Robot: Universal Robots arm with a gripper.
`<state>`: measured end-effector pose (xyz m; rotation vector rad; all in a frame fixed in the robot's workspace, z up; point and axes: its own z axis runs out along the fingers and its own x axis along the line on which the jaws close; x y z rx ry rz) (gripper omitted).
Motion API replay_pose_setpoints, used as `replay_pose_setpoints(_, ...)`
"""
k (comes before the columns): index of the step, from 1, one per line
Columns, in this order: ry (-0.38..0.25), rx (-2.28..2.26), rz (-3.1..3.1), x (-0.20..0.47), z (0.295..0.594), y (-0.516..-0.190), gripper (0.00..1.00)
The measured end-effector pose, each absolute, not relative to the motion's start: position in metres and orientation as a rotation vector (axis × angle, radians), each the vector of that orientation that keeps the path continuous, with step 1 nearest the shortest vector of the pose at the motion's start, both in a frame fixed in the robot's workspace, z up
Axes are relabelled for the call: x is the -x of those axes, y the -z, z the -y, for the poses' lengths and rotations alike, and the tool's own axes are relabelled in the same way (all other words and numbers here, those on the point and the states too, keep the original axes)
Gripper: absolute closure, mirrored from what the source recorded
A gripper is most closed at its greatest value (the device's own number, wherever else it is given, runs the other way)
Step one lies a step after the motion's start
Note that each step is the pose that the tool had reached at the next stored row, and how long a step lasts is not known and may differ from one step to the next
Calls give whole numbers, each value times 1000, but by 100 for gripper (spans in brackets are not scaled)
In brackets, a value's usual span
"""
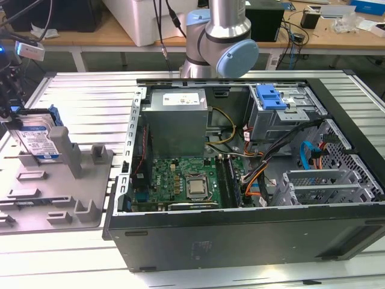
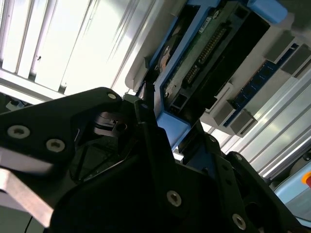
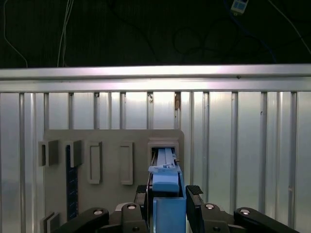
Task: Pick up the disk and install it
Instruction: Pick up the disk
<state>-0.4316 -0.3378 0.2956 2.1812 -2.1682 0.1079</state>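
Gripper (image 3: pixel 169 193), seen in the first wrist view with its fingers (image 3: pixel 193 195) part open on either side of the disk's blue carrier, not yet closed on it. The disk stands on edge in a slot of the grey holder (image 1: pixel 90 198). Beside the holder, toward the exterior view's right, lies the open computer case (image 1: pixel 240 241). Under the holder is the ribbed metal table (image 1: pixel 90 96).

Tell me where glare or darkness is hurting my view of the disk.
Exterior view: even light, the disk is plain in its grey holder. Second wrist view: the ribbed table is blown out white beside the disk, and the foreground is in deep shadow. First wrist view: black background beyond the table, but the disk's blue carrier is evenly lit.
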Motion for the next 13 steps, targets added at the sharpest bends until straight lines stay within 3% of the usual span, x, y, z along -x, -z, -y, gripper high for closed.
replay_pose_setpoints(2,-108,-2181,2168,432,338,-296,63)
replay_pose_setpoints(13,-105,-2183,2170,432,338,-296,64)
